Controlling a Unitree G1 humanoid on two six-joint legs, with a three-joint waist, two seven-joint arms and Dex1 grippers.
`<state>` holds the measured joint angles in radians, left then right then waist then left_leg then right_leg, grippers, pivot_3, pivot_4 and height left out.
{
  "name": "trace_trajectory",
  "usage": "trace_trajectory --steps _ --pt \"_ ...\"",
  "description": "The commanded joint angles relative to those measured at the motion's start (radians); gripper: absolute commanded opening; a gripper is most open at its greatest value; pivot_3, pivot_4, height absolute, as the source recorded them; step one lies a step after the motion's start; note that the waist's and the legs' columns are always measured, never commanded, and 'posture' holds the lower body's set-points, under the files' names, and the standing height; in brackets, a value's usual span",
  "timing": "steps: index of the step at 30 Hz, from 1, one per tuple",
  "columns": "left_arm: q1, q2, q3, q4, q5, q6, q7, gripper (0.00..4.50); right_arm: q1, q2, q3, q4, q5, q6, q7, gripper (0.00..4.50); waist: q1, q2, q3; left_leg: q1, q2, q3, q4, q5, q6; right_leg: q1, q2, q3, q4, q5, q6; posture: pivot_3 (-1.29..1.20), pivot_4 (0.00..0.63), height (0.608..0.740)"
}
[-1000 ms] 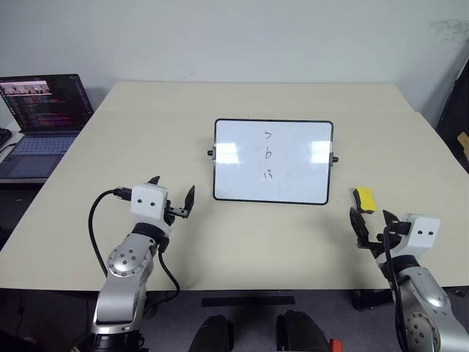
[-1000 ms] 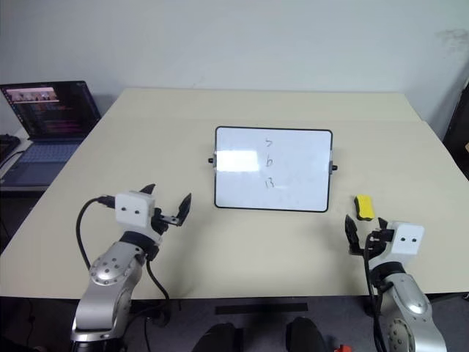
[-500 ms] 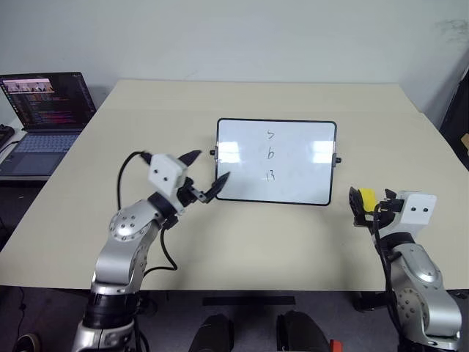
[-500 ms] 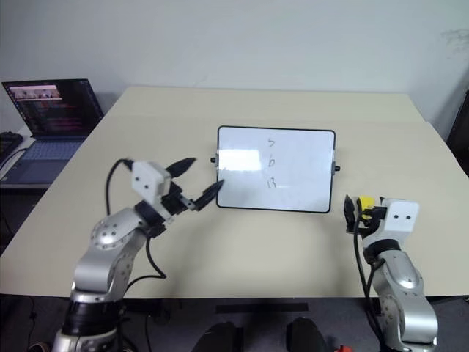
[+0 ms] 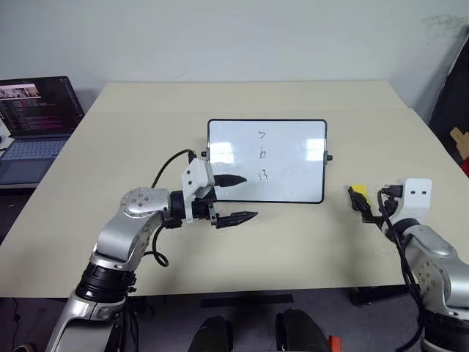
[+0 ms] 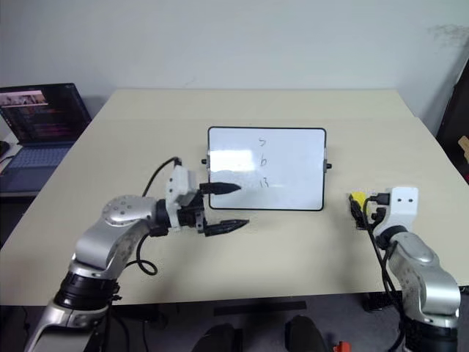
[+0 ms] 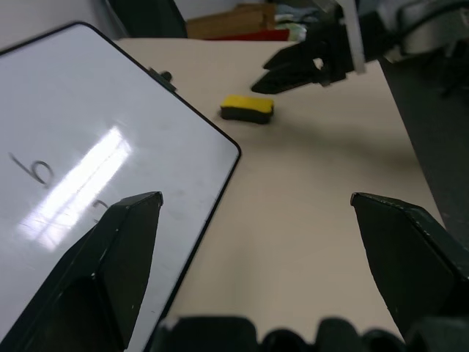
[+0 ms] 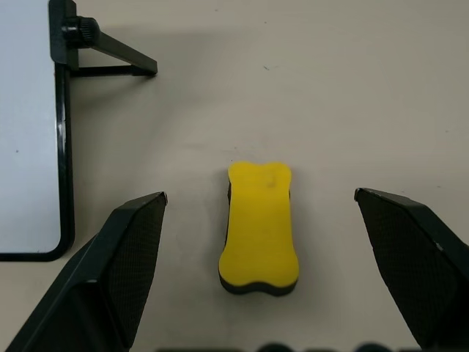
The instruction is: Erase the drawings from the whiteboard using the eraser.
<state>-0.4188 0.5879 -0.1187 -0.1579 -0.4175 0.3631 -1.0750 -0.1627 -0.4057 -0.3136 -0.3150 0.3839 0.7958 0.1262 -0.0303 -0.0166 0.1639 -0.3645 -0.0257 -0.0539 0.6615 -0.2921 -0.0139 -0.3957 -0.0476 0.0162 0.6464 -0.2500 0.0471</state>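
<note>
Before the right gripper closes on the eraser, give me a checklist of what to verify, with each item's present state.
1. Right gripper open: ok, fingers spread wide.
2. Eraser between the fingers: not yet, it is lined up with the gap but still beyond the fingertips, yellow side up, flat on the table.
3. Fingers touching the eraser: not ok, there is clear space on both sides.
4. Eraser clear of the whiteboard: ok, it lies apart from the board's frame and knob.
5. Drawings still to erase: ok, three marks show in a column.
6. Left gripper out of the way: ok, open at the board's near left corner, far from the eraser.
</note>
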Motion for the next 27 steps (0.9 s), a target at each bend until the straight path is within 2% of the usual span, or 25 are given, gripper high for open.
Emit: trace_trajectory --steps 1,10,22,25,27 --pt "-0.026 0.007 0.010 -0.008 -0.002 -0.016 -0.015 4.50 -0.063 -0.021 -0.002 0.070 -0.033 -0.015 -0.009 4.47 0.001 0.000 0.000 0.000 0.000 0.000 0.000 0.000 0.000 0.000 0.000 0.000 0.000 0.000 0.000 0.00 0.150 0.740" --pt "0.000 0.006 0.018 -0.034 -0.005 -0.010 -0.001 4.50 -0.164 -0.038 0.018 0.252 -0.076 -0.067 0.038 4.47 0.001 0.000 0.000 -0.001 0.000 0.000 0.000 -0.001 0.002 -0.001 -0.001 0.000 -0.001 0.000 0.000 0.00 0.150 0.740" --pt "0.039 0.011 0.029 -0.059 -0.007 -0.007 0.024 4.50 -0.202 -0.050 0.043 0.360 -0.109 -0.094 0.089 4.47 0.001 0.000 0.000 -0.001 0.000 0.000 0.000 -0.001 0.002 -0.001 -0.001 0.000 -0.001 0.000 0.000 0.00 0.150 0.740" --pt "0.042 0.011 0.029 -0.060 -0.005 -0.009 0.027 4.50 -0.206 -0.046 0.048 0.371 -0.116 -0.099 0.089 3.86 0.001 0.000 0.000 -0.001 0.000 0.000 0.000 -0.001 0.002 -0.001 -0.001 0.001 -0.001 0.000 0.000 0.00 0.150 0.740" --pt "0.043 0.010 0.030 -0.061 -0.005 -0.009 0.029 4.50 -0.209 -0.043 0.047 0.375 -0.120 -0.102 0.086 3.16 0.001 0.000 0.000 -0.001 0.000 0.001 0.000 -0.001 0.002 -0.001 -0.001 0.000 -0.001 0.000 0.000 0.00 0.150 0.740"
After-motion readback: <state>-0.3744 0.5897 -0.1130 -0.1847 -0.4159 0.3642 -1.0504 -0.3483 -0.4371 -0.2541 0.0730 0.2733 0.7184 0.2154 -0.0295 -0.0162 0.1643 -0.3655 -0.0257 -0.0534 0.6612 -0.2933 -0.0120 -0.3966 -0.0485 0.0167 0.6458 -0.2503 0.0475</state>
